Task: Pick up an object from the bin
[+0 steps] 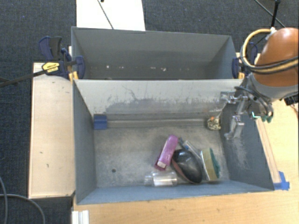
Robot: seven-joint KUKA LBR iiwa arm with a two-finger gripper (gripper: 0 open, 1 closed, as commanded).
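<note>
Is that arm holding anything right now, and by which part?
No, the gripper holds nothing that can be seen. It hangs at the right side of the bin, beside a small yellowish thing near the back wall, away from the purple bottle.

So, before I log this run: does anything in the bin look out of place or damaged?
Nothing looks spilled or broken. A blue block sits alone at the back-left wall, apart from the pink tube and dark oval thing heaped at the front. A small yellowish thing lies beside the gripper.
</note>
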